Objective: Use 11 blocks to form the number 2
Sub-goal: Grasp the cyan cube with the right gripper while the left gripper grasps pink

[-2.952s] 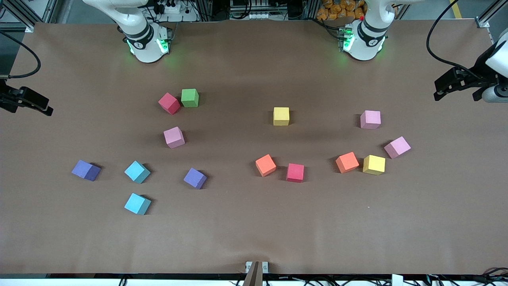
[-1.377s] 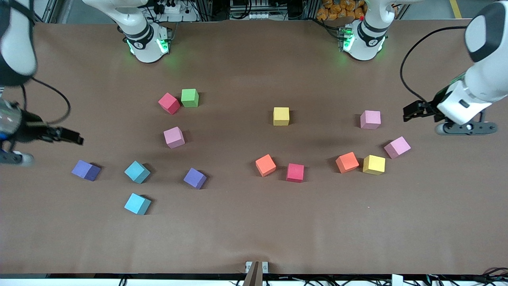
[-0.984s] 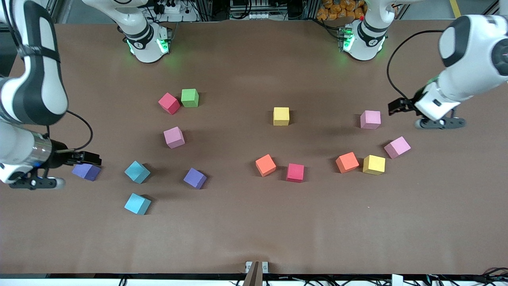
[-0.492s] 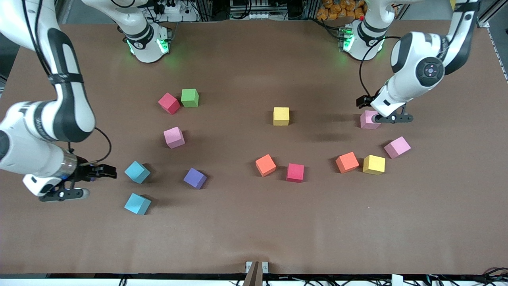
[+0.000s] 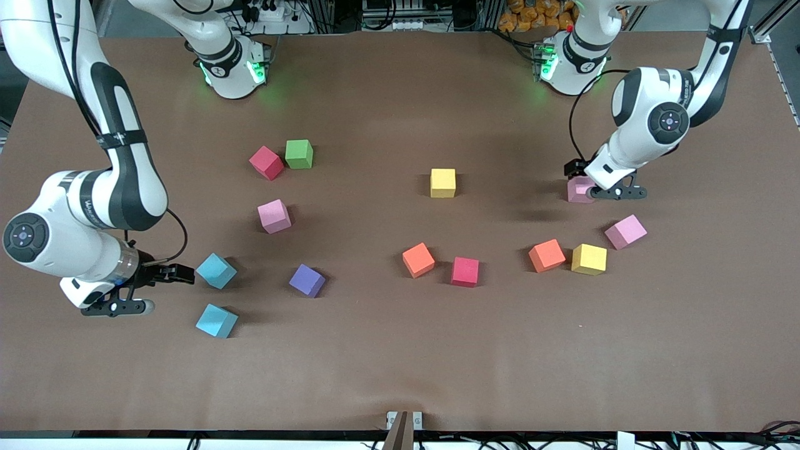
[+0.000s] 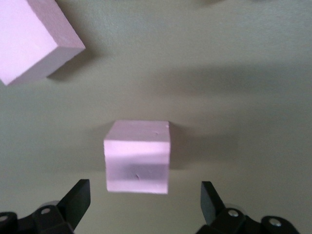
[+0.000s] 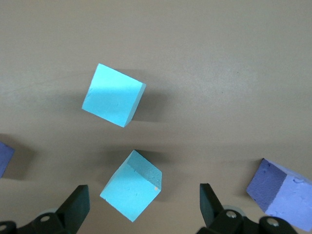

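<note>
In the front view, at the right of the frame, the left arm's wrist covers part of a pink cube [image 5: 580, 189]; most of it shows. At the left of the frame the right arm hides one purple cube altogether.

In the left wrist view, a second pink cube [image 6: 31, 39] is cut off by the upper left corner.

In the right wrist view, one purple cube [image 7: 280, 192] runs off the right edge, and another [image 7: 5, 158] is only a sliver at the left edge.

Front view high, facing robot bases at 12 o'clock; wrist views look down close, each sharing cubes with it: left the matte pink cube [image 6: 138, 157] [image 5: 580, 189], right the matte cyan cube [image 7: 130, 191] [image 5: 216, 270].
</note>
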Available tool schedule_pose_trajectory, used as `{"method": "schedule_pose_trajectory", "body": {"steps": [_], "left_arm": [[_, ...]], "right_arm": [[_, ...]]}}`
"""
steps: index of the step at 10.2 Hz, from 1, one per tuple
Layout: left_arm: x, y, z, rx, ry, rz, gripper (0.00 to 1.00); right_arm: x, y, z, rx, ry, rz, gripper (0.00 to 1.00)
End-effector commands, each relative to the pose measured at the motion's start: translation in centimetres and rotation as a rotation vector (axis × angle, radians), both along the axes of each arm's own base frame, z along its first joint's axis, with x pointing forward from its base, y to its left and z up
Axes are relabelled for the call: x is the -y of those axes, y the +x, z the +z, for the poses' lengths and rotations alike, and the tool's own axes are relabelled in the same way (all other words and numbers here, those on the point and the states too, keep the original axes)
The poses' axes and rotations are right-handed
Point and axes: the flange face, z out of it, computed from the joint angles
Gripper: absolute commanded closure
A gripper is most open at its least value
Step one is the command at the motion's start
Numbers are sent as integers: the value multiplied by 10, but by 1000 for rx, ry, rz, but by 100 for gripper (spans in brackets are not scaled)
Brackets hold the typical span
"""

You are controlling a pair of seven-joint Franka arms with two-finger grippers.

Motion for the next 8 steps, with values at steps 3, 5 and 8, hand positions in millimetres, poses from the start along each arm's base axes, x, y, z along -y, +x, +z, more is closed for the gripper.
{"method": "schedule_pose_trajectory", "body": {"steps": [3,5,8], "left_arm": [[-15,4,-34,-6,-13,-39,0],[-12,3,-38,-10,-12,-31,0],[-9,1,-42,-20,-12,-30,0]], "right_arm": [[-11,-10,-22,-32,5,-340,0],[-11,-11,-38,-65,-6,-589,0],[-7,-14,-76,-117,-3,-693,0]]}}
